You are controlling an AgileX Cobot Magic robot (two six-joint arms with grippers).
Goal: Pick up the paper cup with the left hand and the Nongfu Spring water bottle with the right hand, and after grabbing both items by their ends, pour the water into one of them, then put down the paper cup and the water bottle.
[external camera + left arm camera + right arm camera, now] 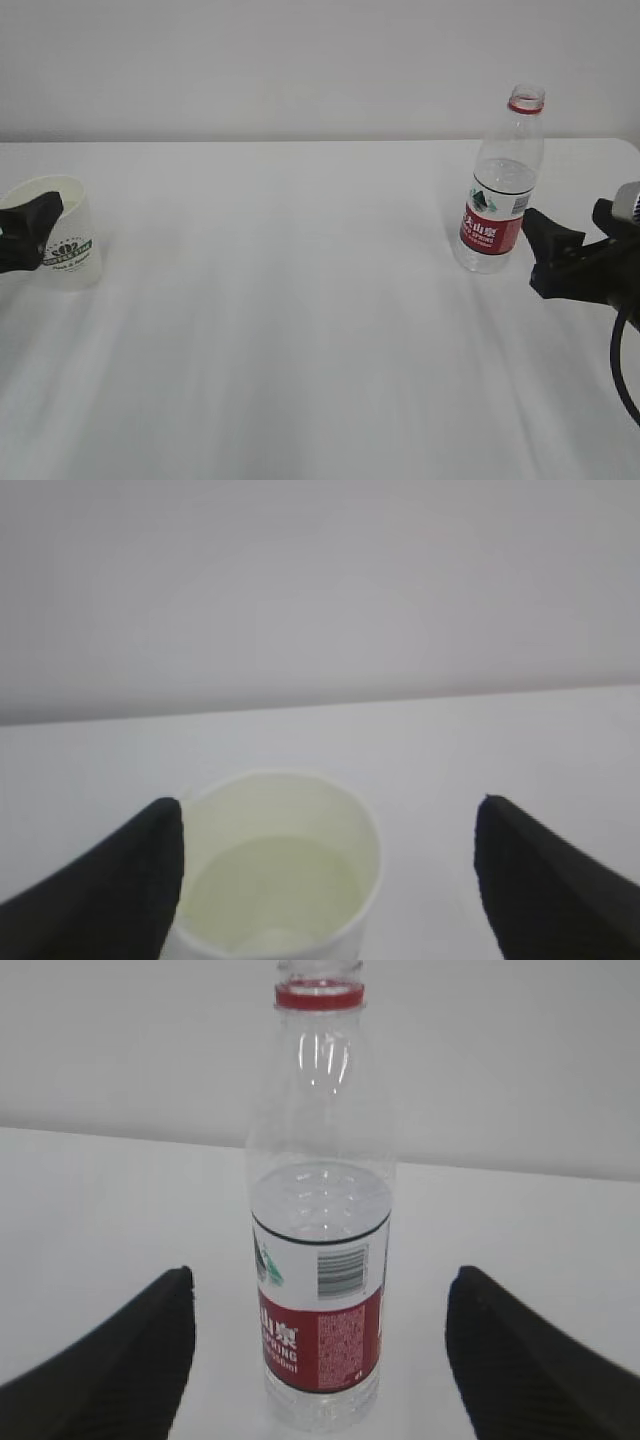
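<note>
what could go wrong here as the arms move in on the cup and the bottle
The paper cup sits off-centre, ahead of the open left end effector; closing in could push or tip it. The Nongfu Spring water bottle is uncapped, tall and holds water, so a bump from the open right end effector might topple and spill it.

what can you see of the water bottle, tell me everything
The water bottle is clear ribbed plastic with a red label in white characters, a small green and white mountain mark, a barcode and a red neck ring; it has no cap. It stands upright on the white table at the right, partly filled with clear water. The right pincer stands open with the bottle ahead of its jaws, not touching it.
</note>
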